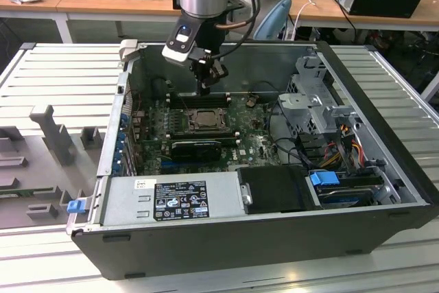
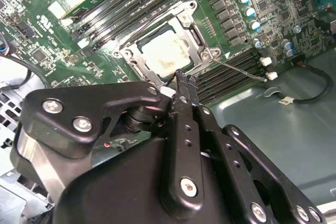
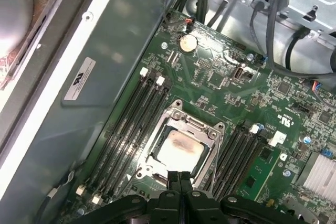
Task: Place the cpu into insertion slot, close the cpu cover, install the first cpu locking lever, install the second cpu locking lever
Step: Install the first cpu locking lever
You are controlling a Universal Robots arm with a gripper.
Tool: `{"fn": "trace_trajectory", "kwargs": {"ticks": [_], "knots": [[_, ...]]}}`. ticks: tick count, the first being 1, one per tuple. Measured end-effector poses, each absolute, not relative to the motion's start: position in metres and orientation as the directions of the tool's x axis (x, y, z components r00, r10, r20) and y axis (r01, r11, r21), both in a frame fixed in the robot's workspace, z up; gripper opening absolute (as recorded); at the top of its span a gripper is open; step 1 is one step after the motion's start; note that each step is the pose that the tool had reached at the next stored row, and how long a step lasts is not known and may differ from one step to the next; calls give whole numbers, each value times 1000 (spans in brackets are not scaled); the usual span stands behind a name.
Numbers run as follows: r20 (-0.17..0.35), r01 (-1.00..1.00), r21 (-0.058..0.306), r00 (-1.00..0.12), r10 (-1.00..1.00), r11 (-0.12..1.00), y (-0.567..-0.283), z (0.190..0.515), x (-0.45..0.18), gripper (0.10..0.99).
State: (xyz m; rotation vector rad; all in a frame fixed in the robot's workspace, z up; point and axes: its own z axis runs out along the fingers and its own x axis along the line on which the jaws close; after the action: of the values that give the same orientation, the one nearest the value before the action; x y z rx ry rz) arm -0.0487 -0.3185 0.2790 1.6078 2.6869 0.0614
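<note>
Workshop desks at the back, ribbed metal table (image 1: 55, 66) up front, open computer case (image 1: 274, 238) lying on it.

Exterior view: arm reaches in from above. Gripper (image 1: 204, 86) hangs just over the far edge of the insertion slot (image 1: 188, 119), mid-board. cpu (image 1: 204, 121) sits in the slot.

Second wrist view: cpu (image 2: 165, 53) seated, cpu cover (image 2: 198, 40) flat around it, pale face showing through the window. Thin locking lever (image 2: 239, 70) angles out away from the socket. Gripper (image 2: 181, 78) clenched, nothing between the fingers, tip right at the cover's edge. Contact: cannot tell.

First wrist view: fingers (image 3: 176, 179) pressed together just beside the cover (image 3: 181, 121). cpu (image 3: 178, 148) inside the frame, memory slots (image 3: 131, 124) on both sides.
</note>
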Motion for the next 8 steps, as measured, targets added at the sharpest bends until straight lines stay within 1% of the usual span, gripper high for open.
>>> {"fn": "trace_trajectory", "kwargs": {"ticks": [8], "knots": [[12, 846, 39, -533, 846, 532, -319, 279, -49, 106]]}}
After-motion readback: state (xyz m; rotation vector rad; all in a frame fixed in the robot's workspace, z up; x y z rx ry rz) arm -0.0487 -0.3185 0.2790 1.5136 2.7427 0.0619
